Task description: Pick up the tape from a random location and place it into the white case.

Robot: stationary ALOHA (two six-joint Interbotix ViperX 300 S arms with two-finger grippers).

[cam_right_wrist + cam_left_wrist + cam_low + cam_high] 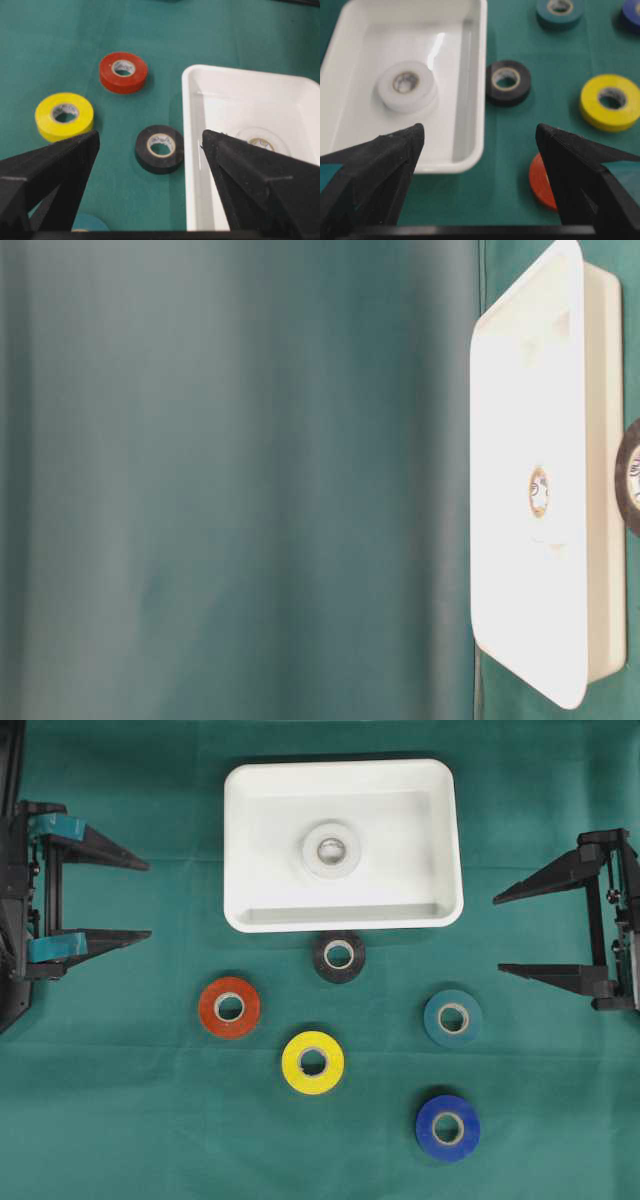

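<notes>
Flat surface draped wall to wall in dark green cloth (120,1120), faintly creased, evenly lit from above; soft shadows only; nothing of walls, floor or windows within any view

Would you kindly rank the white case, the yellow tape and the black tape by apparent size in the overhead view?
1. white case, by far the largest
2. yellow tape
3. black tape, only slightly smaller-looking

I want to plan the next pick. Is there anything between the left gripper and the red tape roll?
Nothing visible blocks it. The left gripper is open at the left edge, and only bare green cloth lies between it and the red tape roll. The white case sits further up, off that path.
</notes>
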